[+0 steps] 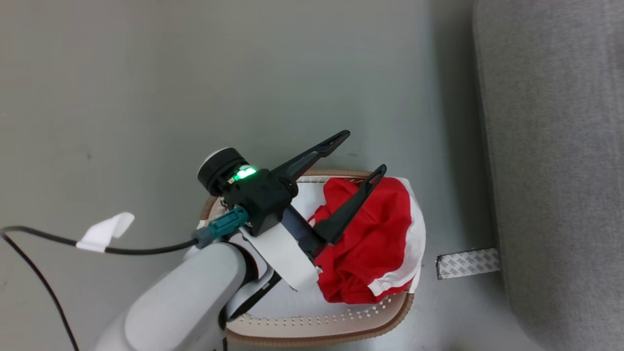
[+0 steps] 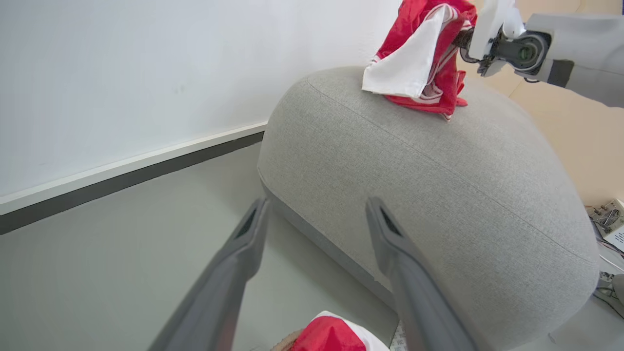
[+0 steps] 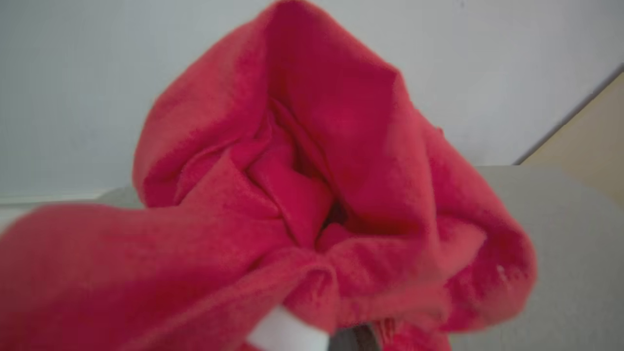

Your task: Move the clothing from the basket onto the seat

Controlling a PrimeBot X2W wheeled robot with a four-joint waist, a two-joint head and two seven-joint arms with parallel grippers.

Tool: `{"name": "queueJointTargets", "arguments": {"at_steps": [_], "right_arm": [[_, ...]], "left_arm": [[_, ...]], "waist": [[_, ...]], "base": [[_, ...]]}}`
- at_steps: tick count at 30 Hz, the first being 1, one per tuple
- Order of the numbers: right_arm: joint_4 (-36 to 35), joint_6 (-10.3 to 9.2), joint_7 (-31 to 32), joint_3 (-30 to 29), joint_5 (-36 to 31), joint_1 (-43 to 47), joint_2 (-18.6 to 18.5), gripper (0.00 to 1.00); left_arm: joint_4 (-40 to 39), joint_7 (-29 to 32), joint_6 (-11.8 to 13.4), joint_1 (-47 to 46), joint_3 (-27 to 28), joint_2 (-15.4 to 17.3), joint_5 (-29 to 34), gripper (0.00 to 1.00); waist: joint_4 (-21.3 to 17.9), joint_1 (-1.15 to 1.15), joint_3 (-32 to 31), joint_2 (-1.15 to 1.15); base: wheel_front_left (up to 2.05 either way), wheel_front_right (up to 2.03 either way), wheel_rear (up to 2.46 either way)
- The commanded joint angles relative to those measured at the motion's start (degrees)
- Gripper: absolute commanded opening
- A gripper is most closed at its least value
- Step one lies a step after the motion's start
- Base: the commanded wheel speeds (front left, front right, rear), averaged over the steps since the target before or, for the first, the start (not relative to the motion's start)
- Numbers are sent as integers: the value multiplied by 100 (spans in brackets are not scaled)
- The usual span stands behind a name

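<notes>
With my right gripper [image 2: 465, 40] pinching one red garment [image 2: 414, 58] over the seat [image 2: 438, 195], I should lower it until it rests there before letting go, then sink my spread left gripper [image 1: 364, 150] straight into the other garment [image 1: 375, 239] bunched in the basket [image 1: 312, 322], clear of its rim.

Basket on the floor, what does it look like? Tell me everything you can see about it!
The basket is oval, white plastic it seems, with rows of little holes and a tan-brown woven rim. It stands upright on the grey floor, close beside the grey seat but apart from it. Red-and-white clothing lies bunched in the side nearer the seat. The left claw hangs open over it.
</notes>
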Motion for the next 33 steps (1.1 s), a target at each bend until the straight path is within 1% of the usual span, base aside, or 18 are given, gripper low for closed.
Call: {"name": "queueJointTargets", "arguments": {"at_steps": [1,4,8,9,10,11,12,13,17,20,25,29,33], "right_arm": [[278,-13,280,-86,-75,-67,-58,0],[599,-12,634,-137,-164,-66,1,0],[752,-13,713,-201,-374,-9,25,0],[760,-12,709,-209,-402,11,48,8],[765,-12,705,-216,-428,29,64,37],[768,-12,706,-215,-449,54,76,77],[768,-12,706,-215,-449,54,76,77],[751,-12,685,-208,-476,69,88,100],[709,-12,694,-97,-559,192,194,100],[661,-13,719,62,-539,354,229,100],[520,-13,702,362,-428,683,120,100],[216,-13,620,609,-211,1006,47,100],[-254,-13,613,875,109,1393,-1,100]], "left_arm": [[48,-55,-21,-72,6,1,19,100],[118,-97,-24,-82,12,0,-14,100],[187,-135,-18,-94,5,-8,-31,100],[203,-146,-8,-92,5,-13,-35,100],[215,-155,4,-87,3,-16,-42,100],[230,-164,12,-75,2,-16,-50,100],[230,-164,12,-75,2,-16,-50,100],[244,-173,14,-62,-3,-18,-58,100],[346,-203,41,40,-28,-28,-80,100],[435,-276,85,144,-16,-42,-145,100],[633,-425,212,434,92,-25,-309,100],[767,-556,358,710,263,20,-504,100],[844,-666,546,1036,495,45,-695,100]], "waist": [[79,-1,48,0],[107,-1,44,0],[115,-1,1,0],[110,-1,-25,0],[100,-1,-54,0],[86,-1,-87,0],[86,-1,-87,0],[72,-1,-125,0],[3,-1,-365,0],[-40,-1,-668,0],[-37,-1,-1325,0],[-8,-1,-1906,0],[37,-1,-2479,0]], "base": [[0,0,0],[0,0,0],[0,0,0],[0,0,0],[0,0,0],[0,0,0],[0,0,0],[0,0,0],[0,0,0],[0,0,0],[0,0,0],[0,0,0],[0,0,0]]}}
